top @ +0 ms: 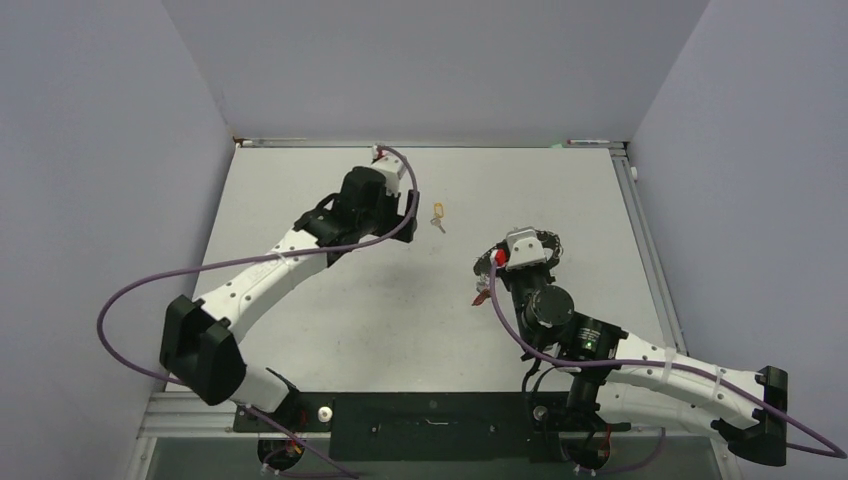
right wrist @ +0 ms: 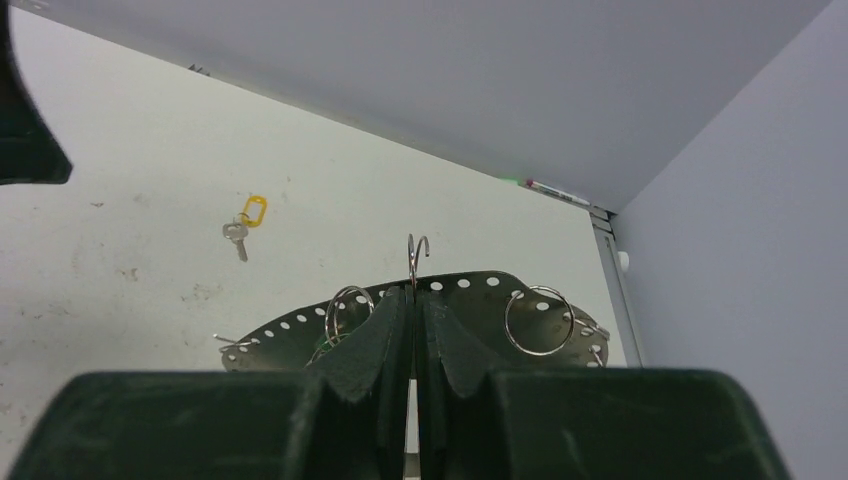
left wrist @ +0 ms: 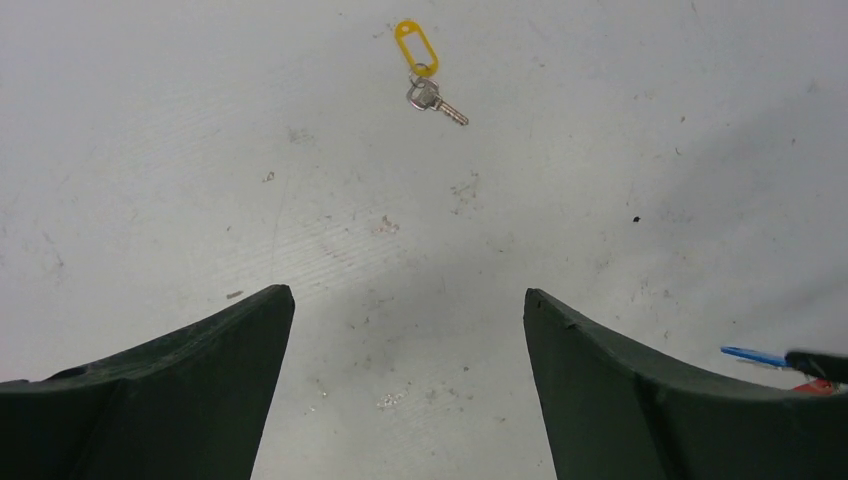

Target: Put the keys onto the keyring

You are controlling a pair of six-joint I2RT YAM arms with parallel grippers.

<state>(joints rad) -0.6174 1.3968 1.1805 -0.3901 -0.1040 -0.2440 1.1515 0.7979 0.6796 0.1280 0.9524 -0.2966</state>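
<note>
A silver key with a yellow tag [top: 438, 217] lies alone on the table; it also shows in the left wrist view [left wrist: 425, 75] and the right wrist view [right wrist: 245, 222]. My left gripper [left wrist: 408, 295] is open and empty, above bare table just left of that key. My right gripper [right wrist: 413, 295] is shut on the keyring [right wrist: 470, 285], a wide oval loop of perforated silver metal with small wire rings hanging on it and a hook at the top. In the top view the keyring [top: 553, 240] sits under my right wrist, with a red tag [top: 499, 257] beside it.
A blue tag [left wrist: 752, 354] and a bit of red [left wrist: 815, 386] show at the right edge of the left wrist view. Grey walls close the table at the back and both sides. A metal rail [top: 645, 240] runs along the right edge.
</note>
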